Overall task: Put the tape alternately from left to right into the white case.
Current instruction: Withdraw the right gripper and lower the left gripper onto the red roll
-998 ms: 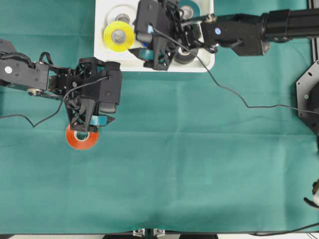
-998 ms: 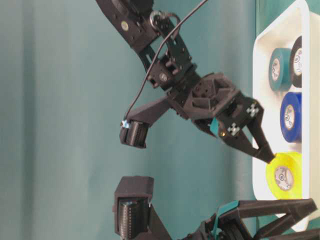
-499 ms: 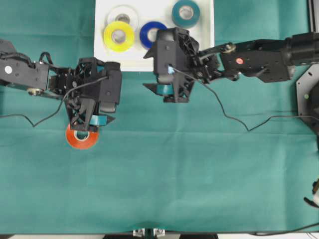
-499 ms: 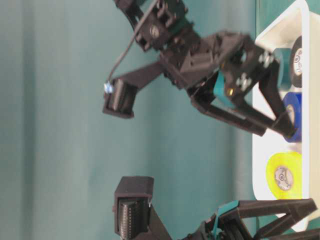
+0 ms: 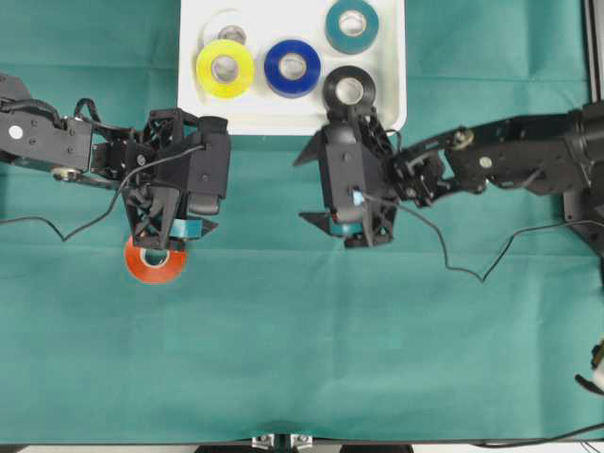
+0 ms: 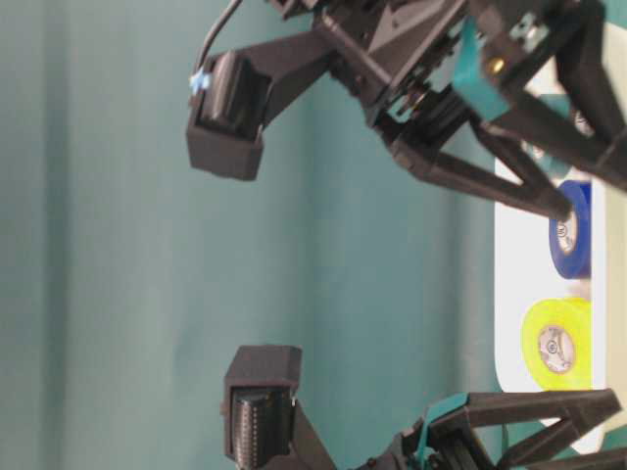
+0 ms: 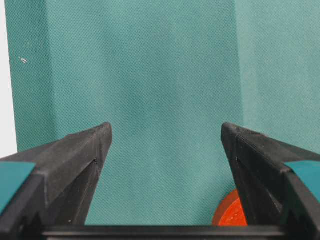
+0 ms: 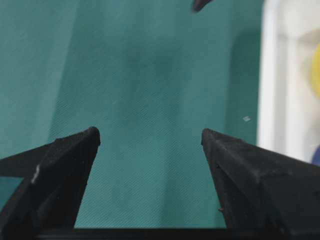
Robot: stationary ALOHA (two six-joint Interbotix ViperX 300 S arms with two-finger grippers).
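Note:
The white case (image 5: 392,66) at the far edge holds white (image 5: 226,28), yellow (image 5: 225,68), blue (image 5: 292,68), teal (image 5: 352,25) and black (image 5: 348,90) tape rolls. An orange-red roll (image 5: 156,261) lies flat on the cloth. My left gripper (image 5: 219,175) hovers open over the cloth, one finger above that roll, which peeks out at the lower right (image 7: 229,216) beside its empty jaws (image 7: 166,132). My right gripper (image 5: 300,189) hangs open and empty over the cloth just in front of the case (image 8: 272,75).
Green cloth (image 5: 330,349) covers the table. Cables trail from both arms across the cloth (image 5: 462,264). In the table-level view the right gripper's fingers (image 6: 509,186) hang in front of the blue roll (image 6: 568,230), with the yellow one (image 6: 554,343) below.
My right gripper has drawn back out of the case to above the cloth, uncovering the blue and black rolls. The left arm and orange-red roll have not moved.

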